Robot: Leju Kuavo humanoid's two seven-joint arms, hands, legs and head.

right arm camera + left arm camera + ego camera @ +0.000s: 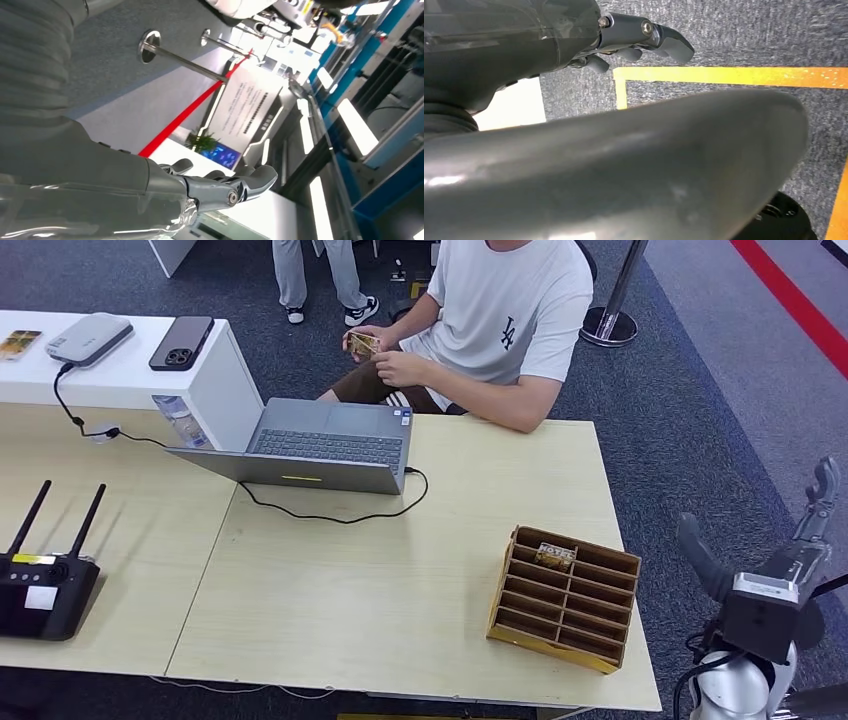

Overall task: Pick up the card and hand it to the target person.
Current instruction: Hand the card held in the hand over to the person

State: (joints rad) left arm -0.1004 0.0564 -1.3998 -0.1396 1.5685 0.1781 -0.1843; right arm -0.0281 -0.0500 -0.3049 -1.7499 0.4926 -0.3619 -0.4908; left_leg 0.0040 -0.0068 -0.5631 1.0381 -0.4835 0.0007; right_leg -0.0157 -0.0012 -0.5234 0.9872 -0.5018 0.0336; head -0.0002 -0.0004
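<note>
A small patterned card (555, 555) sits in a top slot of the brown wooden slotted box (600, 654) on the table. The right hand (790, 550) is raised beside the table, fingers apart and empty. The left hand (644, 37) holds nothing, with its fingers curled loosely. The slot is thin, so big fingers could bump the box and push it away.

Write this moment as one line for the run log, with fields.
right hand: raised beside table, holds nothing | left hand: hanging, holds nothing | card: in wooden organizer | person: seated behind table, holding a card
</note>
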